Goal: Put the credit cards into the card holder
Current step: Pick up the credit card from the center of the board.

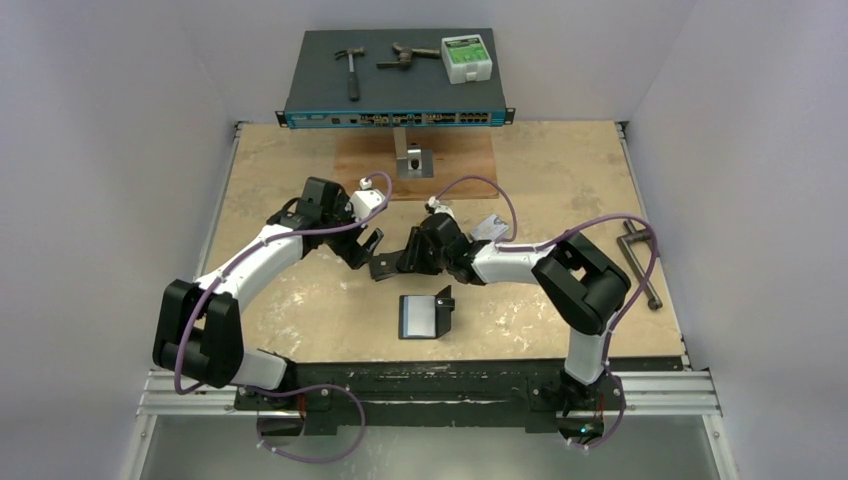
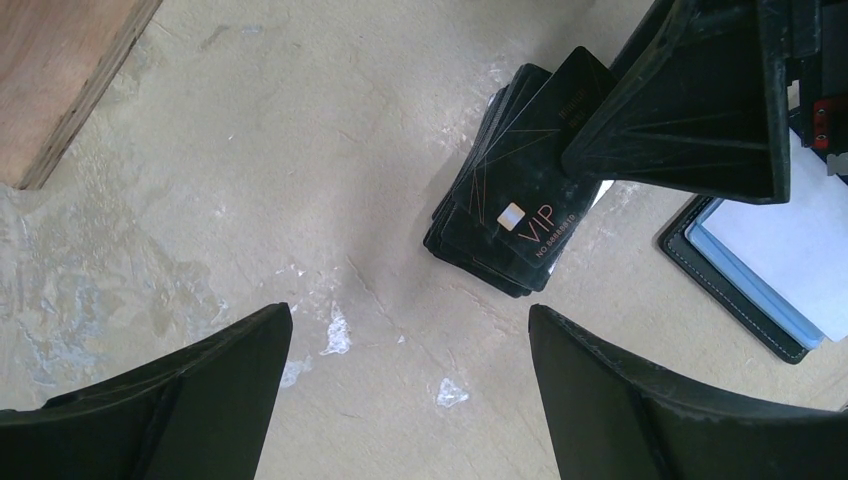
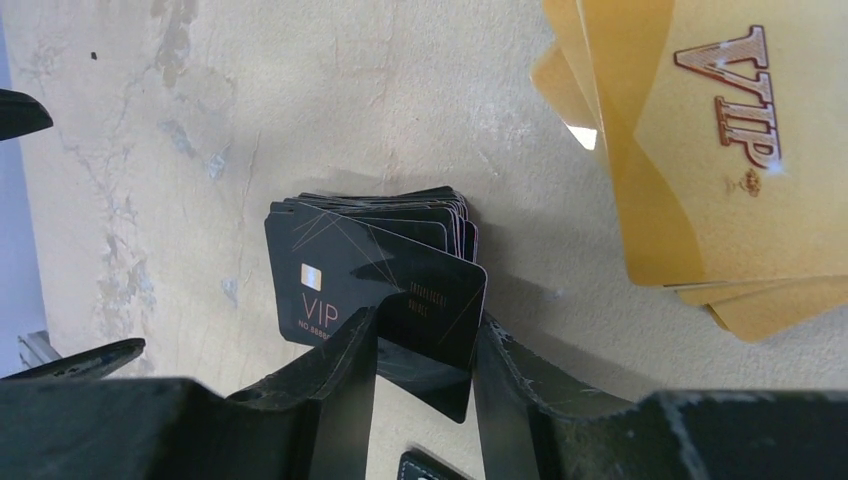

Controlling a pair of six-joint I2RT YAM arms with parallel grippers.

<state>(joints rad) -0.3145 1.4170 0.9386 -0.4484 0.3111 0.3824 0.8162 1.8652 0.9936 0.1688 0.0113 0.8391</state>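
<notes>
Closest to the arms' bases, just in from the middle of the near edge of the scuffed tan tabletop [image 1: 320, 330], the small black leather-like folding card holder [image 1: 424, 317] is lying open. A silver-grey card face is showing in its clear pocket, and its flap is standing up on the right.

A little farther in, near the table's centre, a stack of glossy black plastic VIP credit cards [image 3: 370, 265] is resting flat. The right gripper [image 3: 425, 335] is reaching in from the right, and a corner of the skewed top black card is sitting between its fingers. The jaws are still partly open around it, and they are not clamping it yet. That card's long axis seems to be running crosswise to the gripper's reach.

The left gripper [image 2: 410, 320] is hanging spread wide and holding nothing, over bare tabletop just beside the stack.

The holder is lying toward the near edge from the right gripper, slightly to its right, so the right arm is the nearer one for the carry.

Past the fingertips, a fan of gold-orange VIP cards [image 3: 700, 150] is lying flat, apart from the black stack. At the far edge, a dark network switch [image 1: 395, 80] is sitting behind a wooden board [image 1: 450, 160].
</notes>
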